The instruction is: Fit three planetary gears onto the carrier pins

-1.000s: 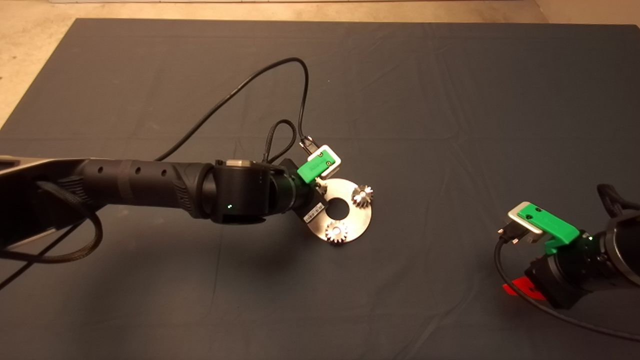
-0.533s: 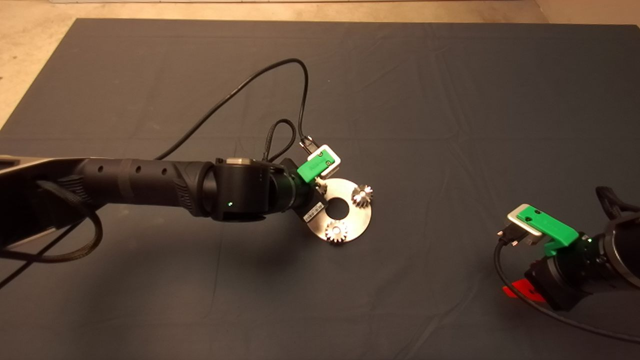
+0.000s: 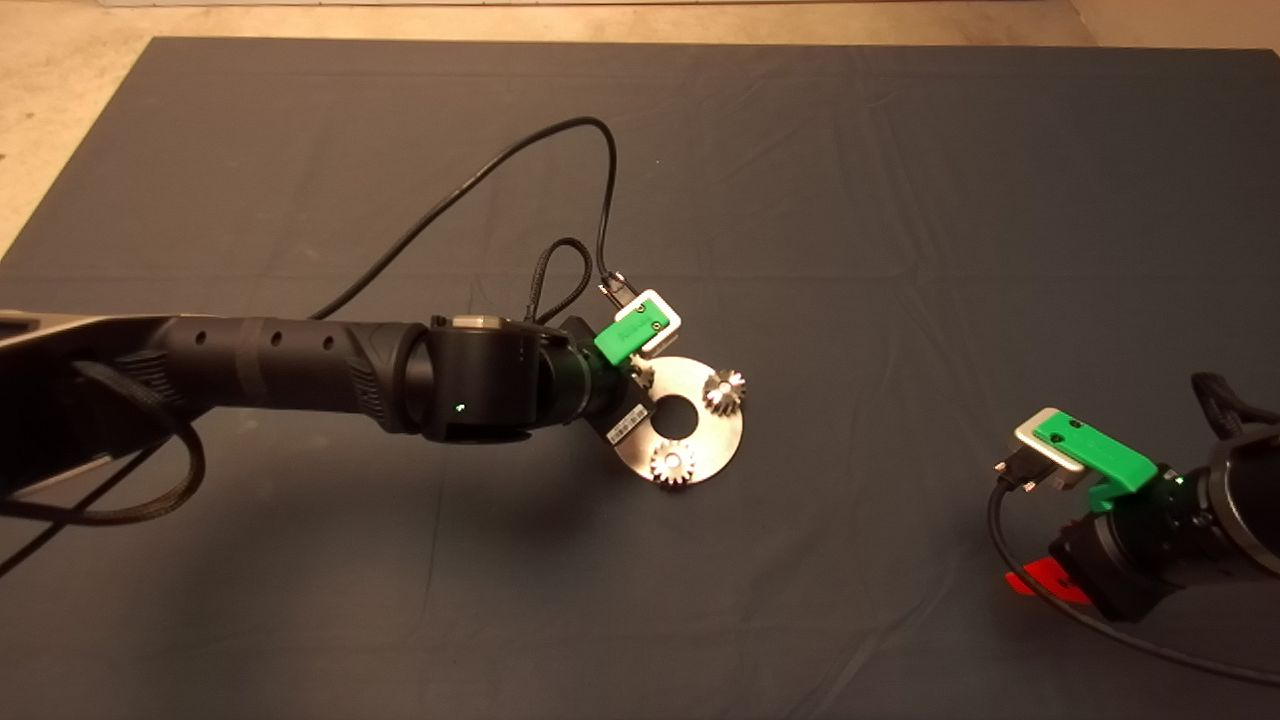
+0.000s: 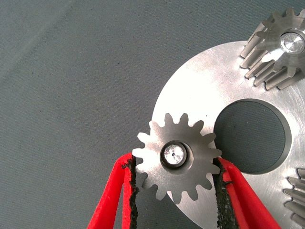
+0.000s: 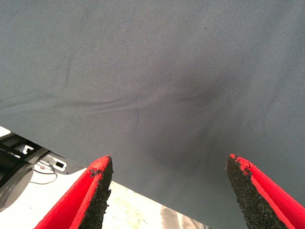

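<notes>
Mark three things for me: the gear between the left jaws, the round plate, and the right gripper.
gear between the left jaws (image 4: 175, 163), left wrist view, flat top face beside its bore.
round plate (image 4: 209, 93), left wrist view, bare surface near the rim.
right gripper (image 5: 169, 188), right wrist view, midway between its fingertips.

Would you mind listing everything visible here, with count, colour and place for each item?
gears: three, silvery-grey, all on the disc; one between the left end effector's pads with its pin showing in the bore, two others at and.
pins: three, silvery, one in each gear's bore.
disc: one, silver, central hole, mid-mat.
mat: one, dark grey, covering the table.
floor: pale, beyond the mat's far and left edges.
cables: black, looping from the left wrist.
left end effector: green with red fingers, closed on the third gear at the disc's left edge.
right end effector: open, parked over the mat's lower right.
</notes>
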